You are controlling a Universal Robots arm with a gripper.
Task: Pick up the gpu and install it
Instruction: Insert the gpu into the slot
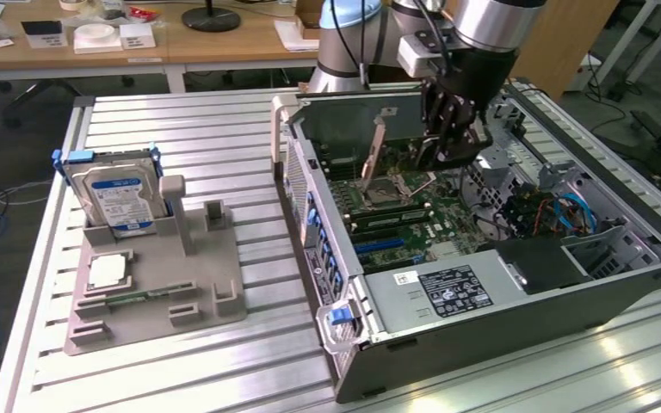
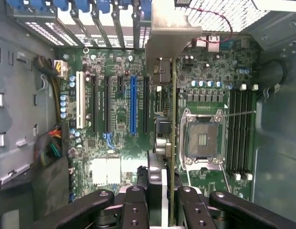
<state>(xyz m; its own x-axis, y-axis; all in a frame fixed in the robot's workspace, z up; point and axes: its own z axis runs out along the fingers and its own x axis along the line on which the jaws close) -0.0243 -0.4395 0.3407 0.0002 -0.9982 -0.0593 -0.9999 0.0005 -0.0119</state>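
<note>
The gripper (image 2: pixel 160 198) pinches the gpu (image 2: pixel 173 119) between its fingers. Both are inside the open computer case (image 1: pixel 537 323). The big green board (image 2: pixel 114 157) lies just past the gpu, below the gripper.

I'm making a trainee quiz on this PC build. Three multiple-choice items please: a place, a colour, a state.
1. Where does the hard drive stand? A in the grey holder beside the case; B inside the case; C on the floor.
2. One long motherboard slot is: A red; B blue; C yellow.
3. The gripper is: A open; B shut on the hard drive; C shut on the gpu.
A: it stands upright in the holder. B: blue among black slots. C: the card is clamped in it.
</note>
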